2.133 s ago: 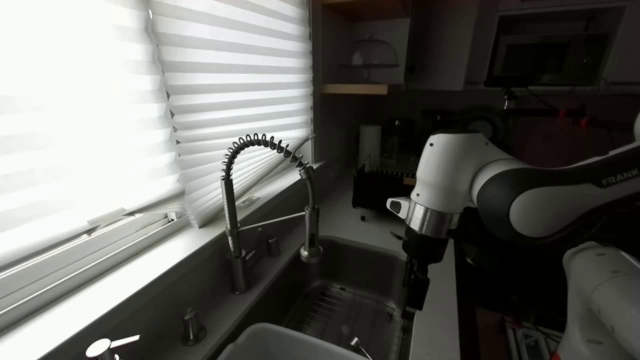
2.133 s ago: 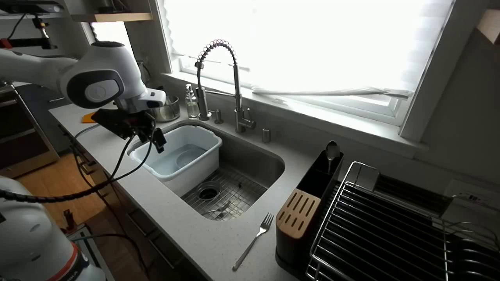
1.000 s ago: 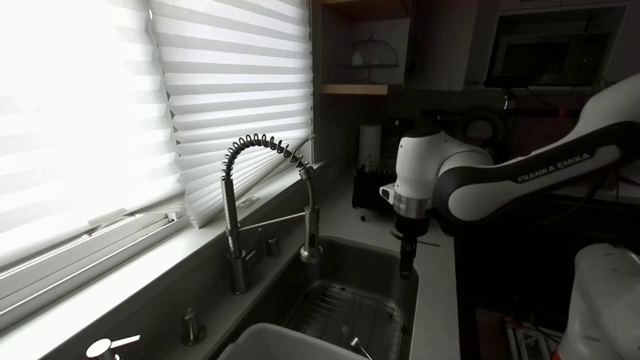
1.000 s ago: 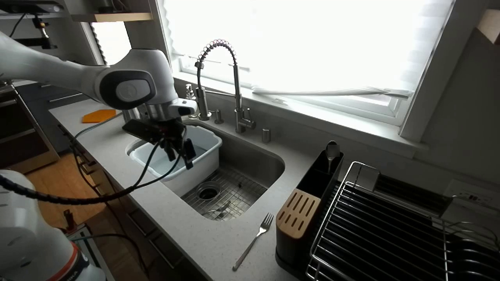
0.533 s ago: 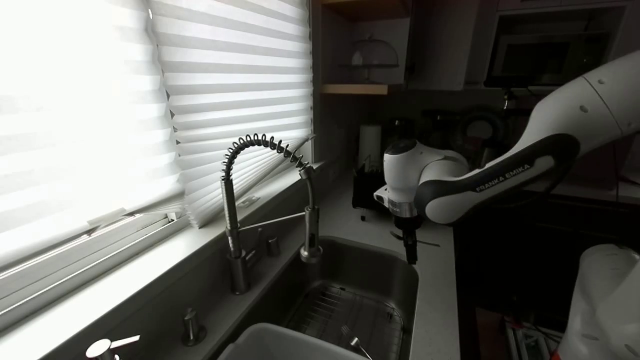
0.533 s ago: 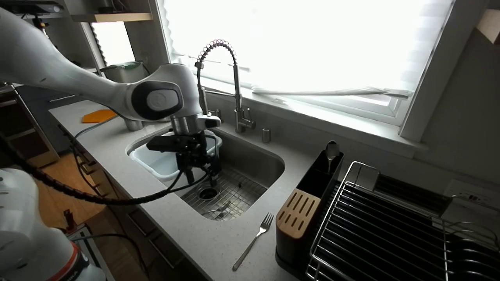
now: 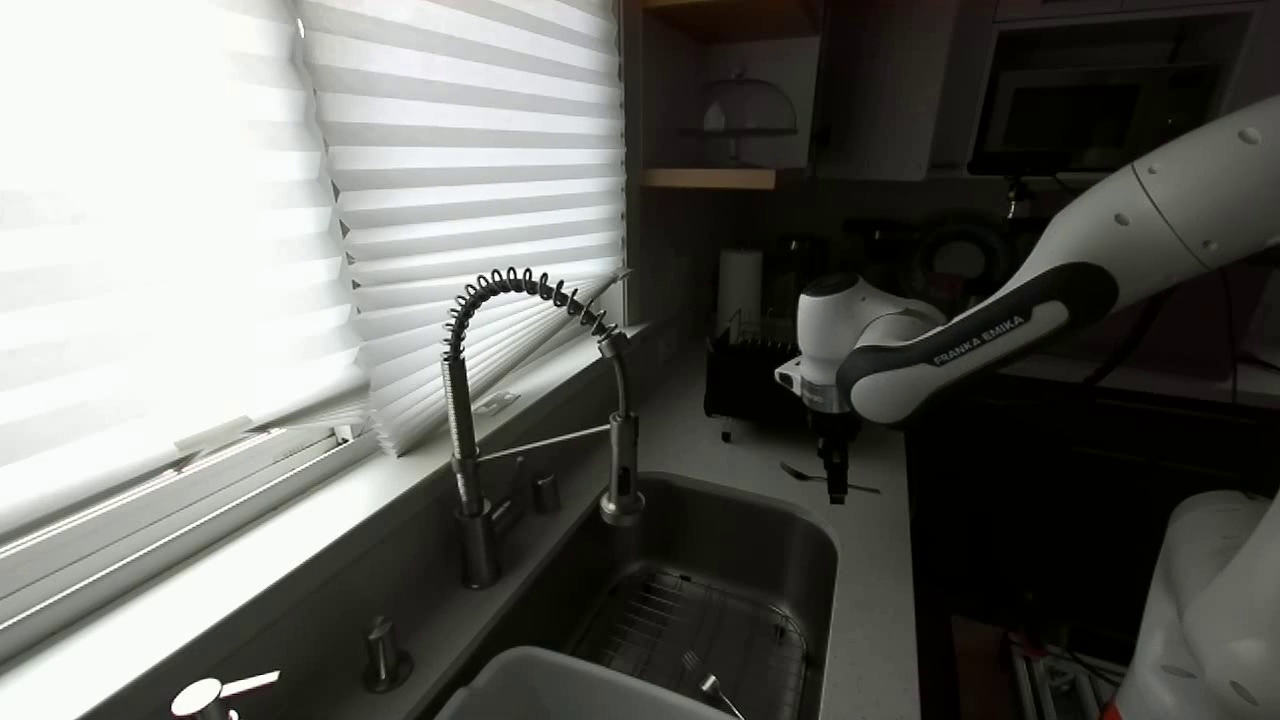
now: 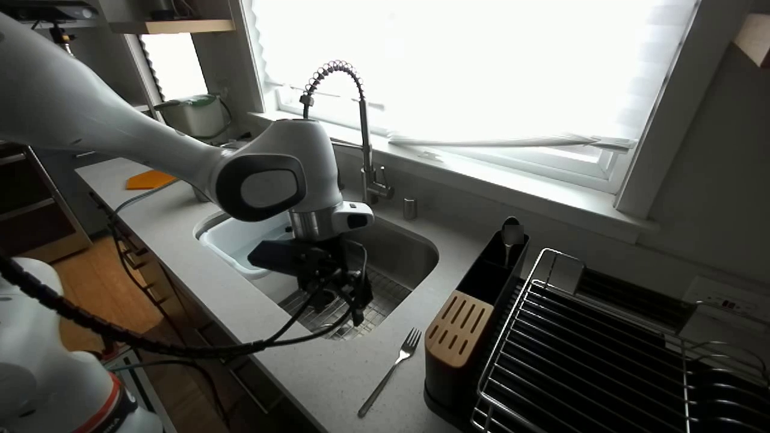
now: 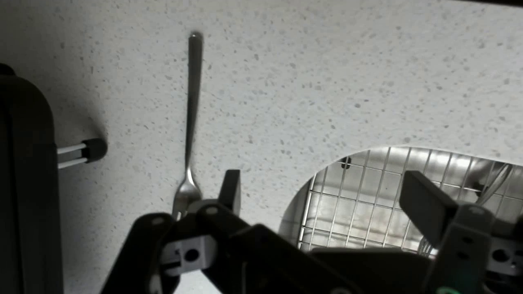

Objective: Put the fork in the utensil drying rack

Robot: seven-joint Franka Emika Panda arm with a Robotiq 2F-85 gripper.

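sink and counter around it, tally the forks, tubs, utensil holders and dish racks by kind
Forks: 2, counter fork and sink fork
Tub: 1
Utensil holder: 1
Dish rack: 1
Total: 5

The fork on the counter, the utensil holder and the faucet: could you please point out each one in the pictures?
Fork (image 9: pixel 193 110): wrist view, on the handle.
Utensil holder (image 8: pixel 459 328): an exterior view, on the slotted wooden top.
Faucet (image 7: pixel 623 458): an exterior view, on the spray head.
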